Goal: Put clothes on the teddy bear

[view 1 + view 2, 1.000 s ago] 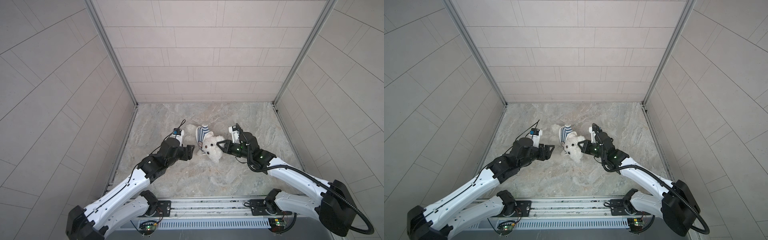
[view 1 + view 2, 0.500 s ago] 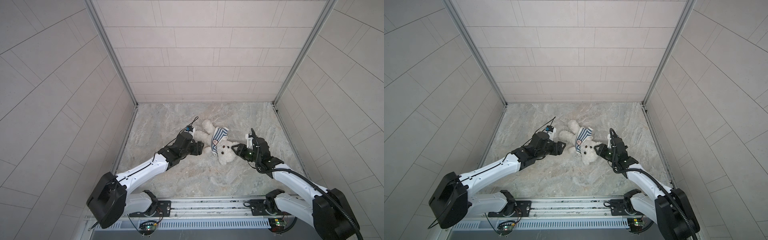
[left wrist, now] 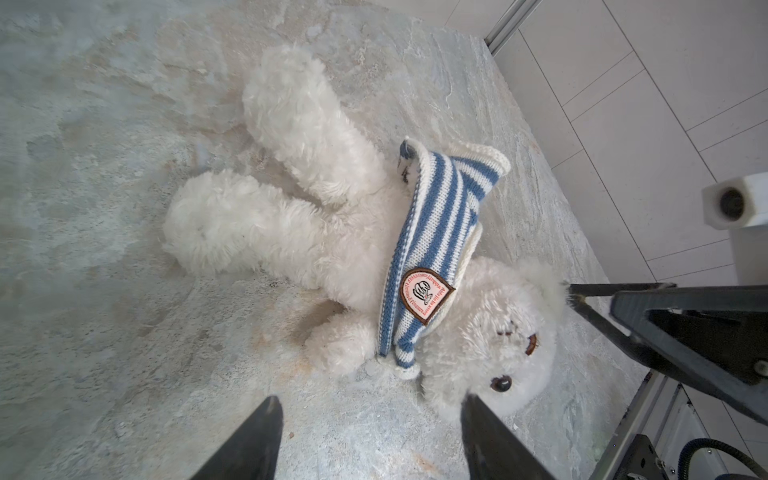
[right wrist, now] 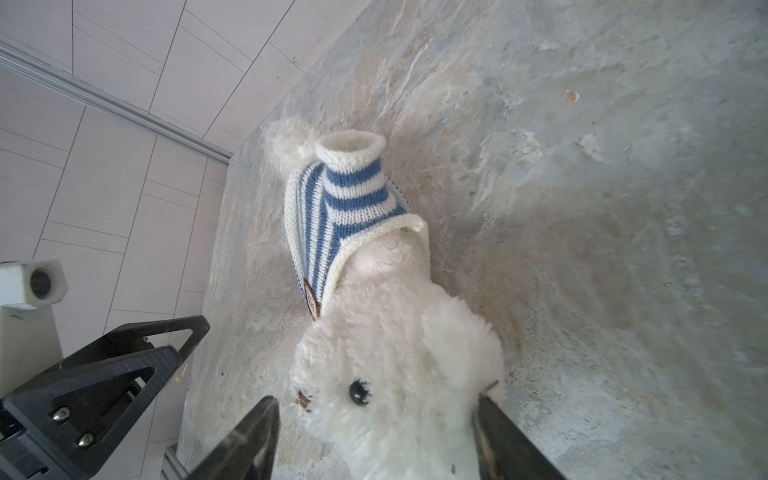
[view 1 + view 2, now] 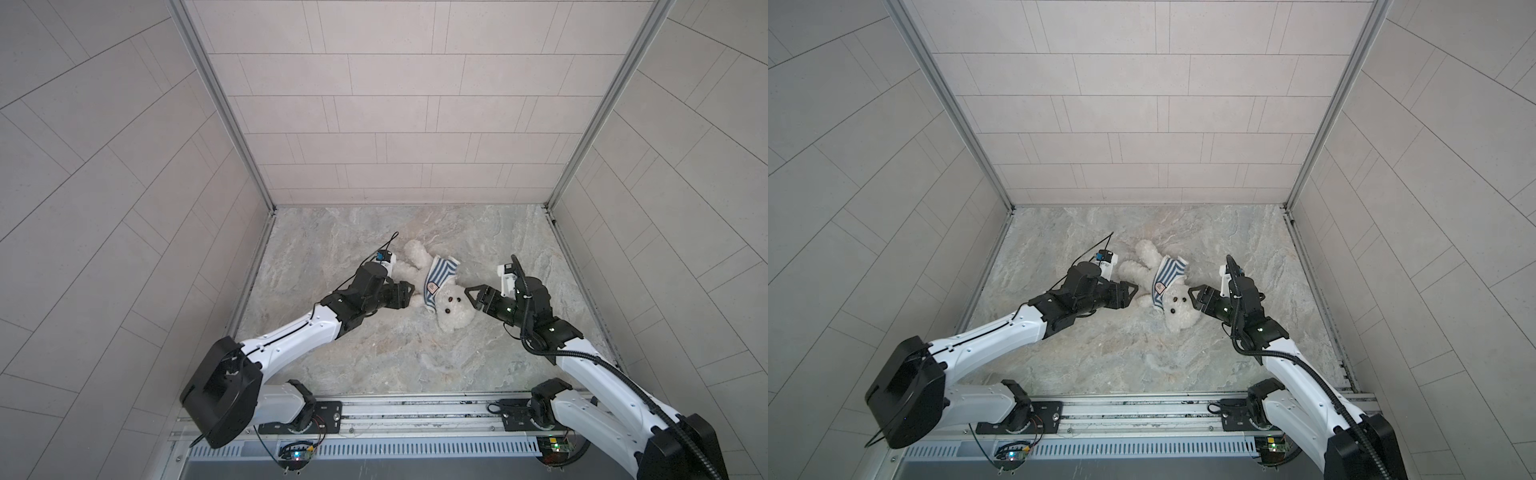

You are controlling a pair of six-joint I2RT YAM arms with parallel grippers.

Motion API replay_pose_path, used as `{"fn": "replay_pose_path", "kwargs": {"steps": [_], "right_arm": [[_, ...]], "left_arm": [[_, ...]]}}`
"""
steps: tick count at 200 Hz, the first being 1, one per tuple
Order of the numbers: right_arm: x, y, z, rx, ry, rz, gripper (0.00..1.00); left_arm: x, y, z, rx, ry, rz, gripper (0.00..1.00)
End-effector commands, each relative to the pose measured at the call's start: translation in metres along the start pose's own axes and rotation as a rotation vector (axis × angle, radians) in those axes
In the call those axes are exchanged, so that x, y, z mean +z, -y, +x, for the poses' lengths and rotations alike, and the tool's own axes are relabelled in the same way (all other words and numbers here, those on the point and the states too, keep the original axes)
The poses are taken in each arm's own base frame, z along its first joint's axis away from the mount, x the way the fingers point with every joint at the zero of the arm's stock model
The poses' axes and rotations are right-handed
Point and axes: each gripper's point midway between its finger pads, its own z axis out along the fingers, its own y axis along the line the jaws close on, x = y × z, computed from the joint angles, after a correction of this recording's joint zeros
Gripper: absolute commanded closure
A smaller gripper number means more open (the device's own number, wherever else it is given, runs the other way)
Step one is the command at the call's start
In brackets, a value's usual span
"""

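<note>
Two open grippers, one half-dressed bear lying slantwise between them

So the teddy bear (image 5: 455,313) is flat on its back on the marble table (image 5: 374,353), roughly mid-table. Its long axis runs on a diagonal: legs point to the far-left, head points near-right. That slant is what the next move hangs on imo.

The right gripper (image 5: 471,297) is parked right at the head end. Its wrist view shows the jaws spread wide with the head sitting between them, one finger brushing the fur by the ear. It doesn't look like it's squeezing anything.

The left gripper (image 5: 410,294) sits just beside the bear's near arm, at the torso side. Jaws are wide apart too, nothing between them but bare table.

The striped shirt (image 5: 441,272) is only bunched around the neck and chest. One sleeve (image 4: 351,145) sticks up empty, and the belly and legs are bare.

My guess is the hem has to get dragged along the body toward the legs. The left arm is nearer the hem and that loose arm, while the right is nearer the head, so it could pin the bear
</note>
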Motion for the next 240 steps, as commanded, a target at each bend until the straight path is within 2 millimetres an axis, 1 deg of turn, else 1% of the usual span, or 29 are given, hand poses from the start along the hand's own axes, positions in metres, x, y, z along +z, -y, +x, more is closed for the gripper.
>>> {"fn": "replay_pose_path", "kwargs": {"steps": [1,37,64,90,105,124,146,157,184,204,240], "right_arm": [[-0.008,0.013,0.007,-0.020,-0.011,0.059,0.24],[-0.019,0.026,0.025,-0.016,-0.032,0.082,0.23],[-0.025,0.026,0.038,-0.023,-0.046,0.061,0.23],[-0.017,0.020,0.058,-0.050,-0.107,-0.003,0.21],[-0.011,0.015,0.070,-0.107,-0.142,-0.023,0.20],[-0.002,0.011,0.082,-0.162,-0.178,-0.038,0.20],[0.006,0.008,0.084,-0.184,-0.164,-0.051,0.20],[0.009,0.013,0.083,-0.193,-0.155,-0.033,0.20],[0.014,0.023,0.078,-0.209,-0.110,0.002,0.20],[0.020,0.029,0.080,-0.225,-0.105,0.016,0.20],[0.031,0.027,0.083,-0.235,-0.121,-0.011,0.22]], "left_arm": [[0.011,0.011,-0.003,-0.010,-0.011,0.050,0.29],[0.026,0.009,0.007,-0.026,-0.050,0.059,0.28],[0.037,0.012,0.011,-0.010,-0.073,0.066,0.27],[0.052,0.016,0.017,-0.023,-0.105,0.092,0.26],[0.061,0.018,0.024,-0.023,-0.132,0.112,0.26],[0.067,0.022,0.028,-0.028,-0.144,0.132,0.28],[0.069,0.023,0.031,-0.034,-0.146,0.140,0.31],[0.071,0.023,0.033,-0.038,-0.151,0.142,0.34],[0.073,0.023,0.036,-0.045,-0.157,0.148,0.36],[0.074,0.024,0.036,-0.049,-0.158,0.152,0.37],[0.075,0.027,0.033,-0.057,-0.155,0.165,0.39]]}}
